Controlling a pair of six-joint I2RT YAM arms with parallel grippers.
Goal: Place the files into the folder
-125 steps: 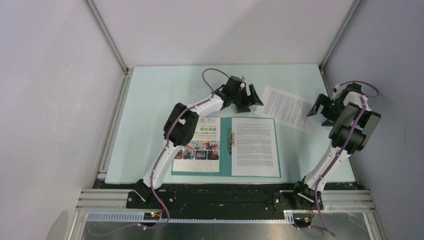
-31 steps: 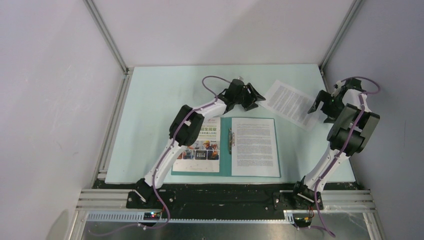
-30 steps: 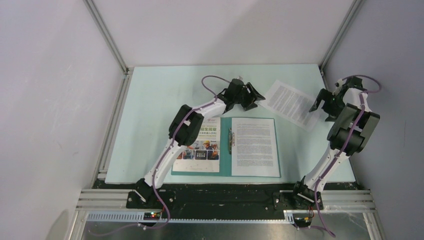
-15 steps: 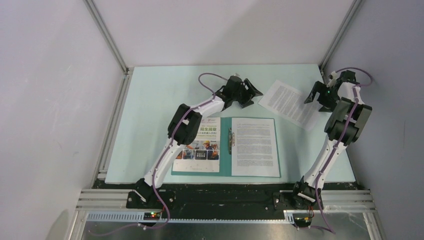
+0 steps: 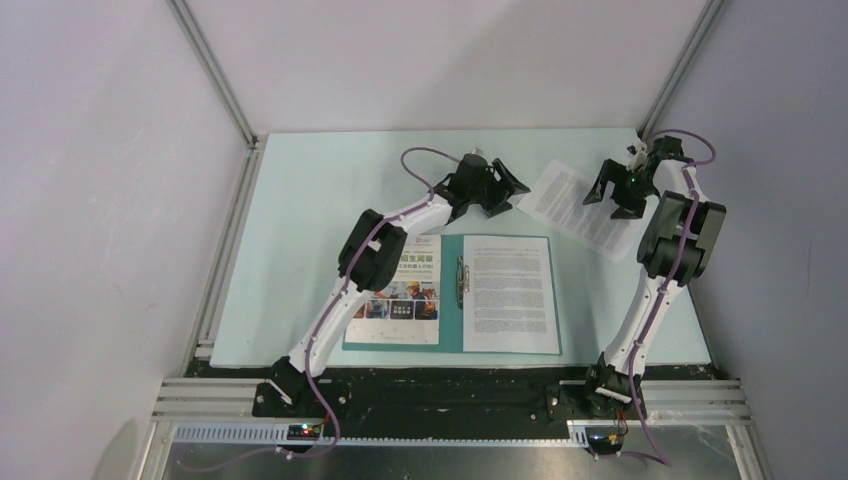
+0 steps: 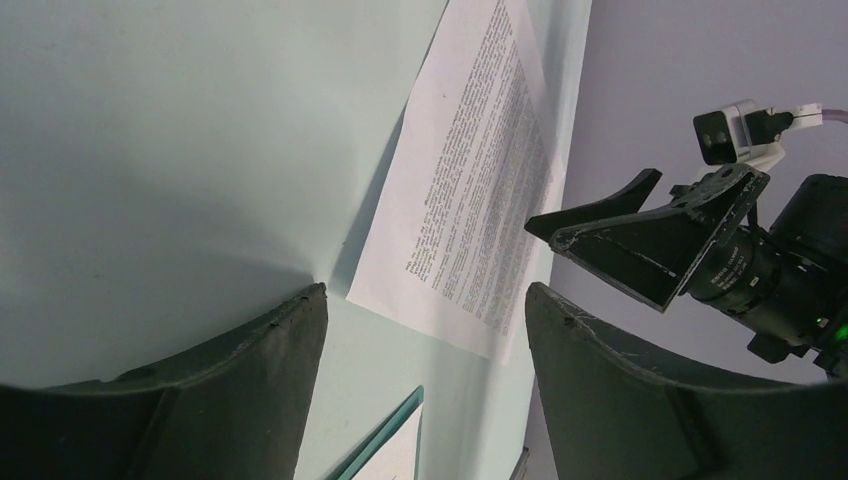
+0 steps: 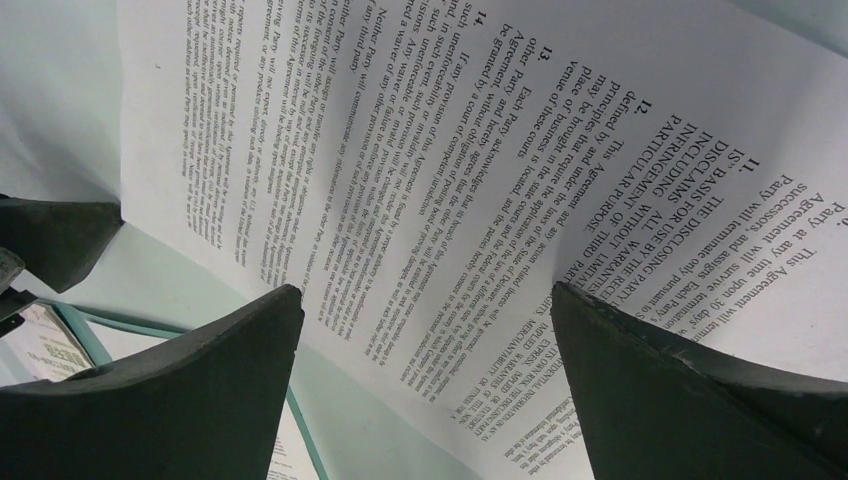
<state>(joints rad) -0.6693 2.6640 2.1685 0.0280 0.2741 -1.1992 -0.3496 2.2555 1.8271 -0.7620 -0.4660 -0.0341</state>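
Left to file: one loose sheet of dense text [image 5: 570,207], flat on the table [image 5: 320,220], at about two o'clock from the open folder [image 5: 449,325] and apart from it. Already lying in the folder: a brochure page [image 5: 405,295] at nine o'clock of the spine, a text page [image 5: 510,295] at three.

Poised over the sheet's three-o'clock half: the right gripper [image 5: 607,203], fingers spread wide, holding nothing. Just beside the sheet's nine-o'clock corner: the left gripper [image 5: 512,198], likewise spread and empty.

Likely trouble: pinching thin paper off a flat surface, with a slide across the top or a shove toward twelve o'clock instead of a lifted edge. Also possible: a crease from too hard a press, or a clash of the two grippers, close together over one sheet.
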